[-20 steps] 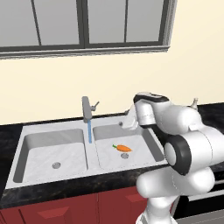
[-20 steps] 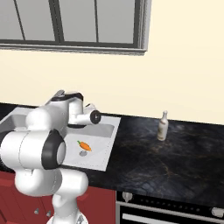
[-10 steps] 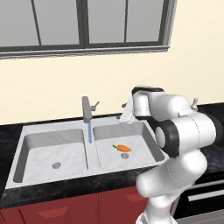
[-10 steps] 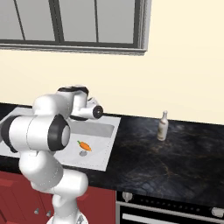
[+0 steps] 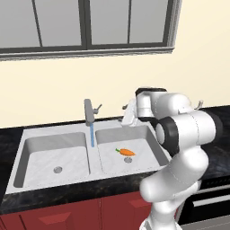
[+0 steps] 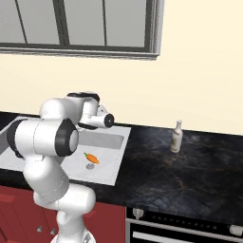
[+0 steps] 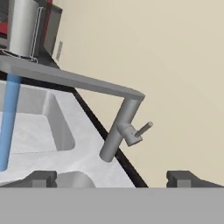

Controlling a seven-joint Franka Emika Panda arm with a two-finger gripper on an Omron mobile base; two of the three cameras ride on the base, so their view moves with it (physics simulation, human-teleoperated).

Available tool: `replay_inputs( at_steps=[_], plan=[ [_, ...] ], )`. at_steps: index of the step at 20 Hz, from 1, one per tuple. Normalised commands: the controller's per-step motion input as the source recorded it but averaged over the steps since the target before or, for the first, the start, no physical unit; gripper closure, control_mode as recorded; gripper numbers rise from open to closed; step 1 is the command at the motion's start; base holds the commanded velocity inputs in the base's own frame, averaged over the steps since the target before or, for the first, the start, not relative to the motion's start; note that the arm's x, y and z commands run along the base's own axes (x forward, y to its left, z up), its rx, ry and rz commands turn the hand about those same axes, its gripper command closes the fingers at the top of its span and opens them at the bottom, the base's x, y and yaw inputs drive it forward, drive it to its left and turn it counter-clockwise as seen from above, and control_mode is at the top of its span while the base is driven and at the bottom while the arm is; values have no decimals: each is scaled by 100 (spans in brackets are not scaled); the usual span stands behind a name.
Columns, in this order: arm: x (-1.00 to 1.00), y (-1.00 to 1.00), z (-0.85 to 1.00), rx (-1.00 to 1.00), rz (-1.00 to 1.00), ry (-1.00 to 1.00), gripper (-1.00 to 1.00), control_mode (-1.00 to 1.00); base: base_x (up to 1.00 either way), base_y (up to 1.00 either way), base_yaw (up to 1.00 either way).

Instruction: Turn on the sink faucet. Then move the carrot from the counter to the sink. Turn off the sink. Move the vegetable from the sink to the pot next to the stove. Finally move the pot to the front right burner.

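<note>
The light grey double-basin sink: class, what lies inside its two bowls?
An orange carrot lies in the right bowl near its drain; the left bowl shows just its drain. The arm covers the right bowl's far corner.

We see a glossy white arm (image 5: pixel 179 148), built of fat rounded segments like stacked bulbs. Dark grey bands ring the joints, with a black round cap at the elbow (image 6: pixel 64 137). The white wrist ends in a white gripper hand. Two small dark finger tips (image 7: pixel 41 178), blocky and square-edged.
</note>
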Motion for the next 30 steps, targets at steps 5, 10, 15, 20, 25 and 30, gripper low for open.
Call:
replay_inputs(
  at_steps=[5,10,15,20,25,30],
  plan=[
    [40,16,0,2,4,-3,-100,-100,0,0,0],
    [23,30,-3,2,6,-11,-100,-100,0,0,0],
    [28,23,-8,1,6,-12,-100,-100,0,0,0],
    [26,17,-8,0,5,-5,-100,-100,0,0,0],
    [17,9,-2,0,5,0,-100,-100,0,0,0],
    [18,10,0,0,5,0,-100,-100,0,0,0]
  ],
)
